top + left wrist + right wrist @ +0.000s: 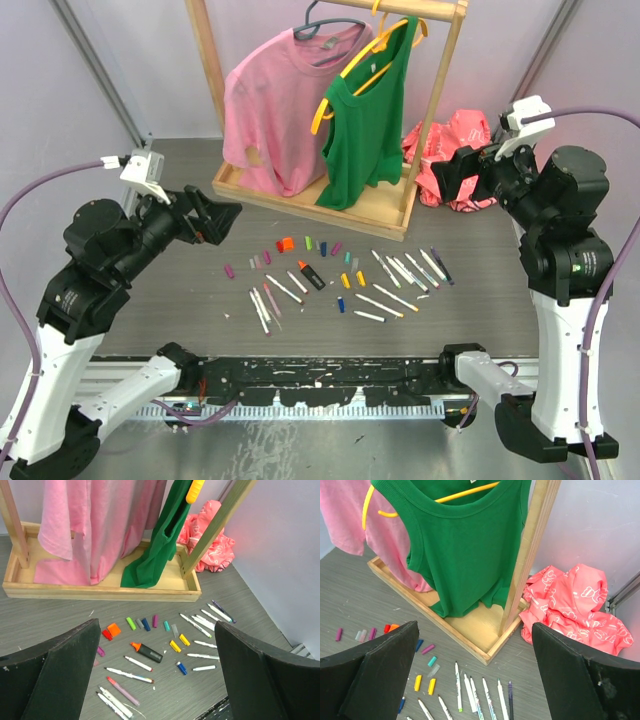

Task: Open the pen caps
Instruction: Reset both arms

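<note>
Left tool (215, 220), right tool (450, 178): spread wide, holding nothing, raised at either side of worktop (170, 290), likely for clear view. Pen caps (309, 241) loose mid-worktop among markers (398, 270), probably within reach of both.

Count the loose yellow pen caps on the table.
2. One yellow cap lies just right of the black highlighter; the second yellow cap lies beside it, farther right. The top view shows no others, though one could hide under a marker.

glossy plastic pen caps (150, 630), wooden rack (100, 591)
</note>
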`<action>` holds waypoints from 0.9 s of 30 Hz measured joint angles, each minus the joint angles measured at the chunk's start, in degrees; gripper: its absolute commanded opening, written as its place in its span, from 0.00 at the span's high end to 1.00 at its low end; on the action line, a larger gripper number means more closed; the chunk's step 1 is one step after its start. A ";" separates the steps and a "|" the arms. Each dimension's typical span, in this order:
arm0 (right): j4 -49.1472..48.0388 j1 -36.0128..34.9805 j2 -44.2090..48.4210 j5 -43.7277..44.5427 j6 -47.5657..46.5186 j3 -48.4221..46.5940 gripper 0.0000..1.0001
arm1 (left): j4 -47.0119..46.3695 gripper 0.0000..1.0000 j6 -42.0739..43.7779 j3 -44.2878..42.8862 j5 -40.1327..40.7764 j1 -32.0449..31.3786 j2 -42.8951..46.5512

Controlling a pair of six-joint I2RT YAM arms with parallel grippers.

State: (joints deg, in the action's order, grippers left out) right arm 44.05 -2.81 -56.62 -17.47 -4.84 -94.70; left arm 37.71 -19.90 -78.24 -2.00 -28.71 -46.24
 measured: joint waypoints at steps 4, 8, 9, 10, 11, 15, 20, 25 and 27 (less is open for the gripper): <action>0.00 0.00 0.00 0.02 -0.39 0.22 0.00 | 0.33 0.02 0.13 0.11 -0.07 0.00 0.00; -0.02 0.00 0.00 0.00 -0.61 0.66 0.00 | 0.33 0.02 0.31 0.22 -0.33 0.00 0.02; -0.02 0.00 0.00 0.00 -0.63 0.74 0.00 | 0.33 0.02 0.33 0.24 -0.44 0.00 0.02; 0.00 0.00 0.00 0.02 -0.63 0.83 0.00 | 0.33 0.02 0.35 0.28 -0.44 0.00 0.02; 0.00 0.00 0.00 0.02 -0.63 0.85 0.00 | 0.33 0.02 0.42 0.28 -0.44 0.00 0.02; -0.02 0.00 0.00 0.04 -0.81 1.01 0.00 | 0.33 0.02 0.94 0.28 -0.52 0.00 0.00; -0.02 0.00 0.02 0.11 -1.03 1.53 0.00 | 0.33 0.02 1.25 0.39 -0.94 0.00 -0.04; -0.02 0.00 0.00 0.28 -1.07 1.81 0.00 | 0.33 0.02 1.31 0.59 -1.29 0.00 -0.04; -0.02 0.00 0.00 0.31 -1.07 1.81 0.00 | 0.33 0.02 1.33 0.61 -1.31 0.00 -0.04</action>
State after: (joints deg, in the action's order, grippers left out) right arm 44.03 -2.81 -56.62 -17.17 -5.91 -92.88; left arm 38.04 -18.57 -77.62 -3.31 -28.71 -46.28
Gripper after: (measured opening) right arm 0.999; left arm 0.980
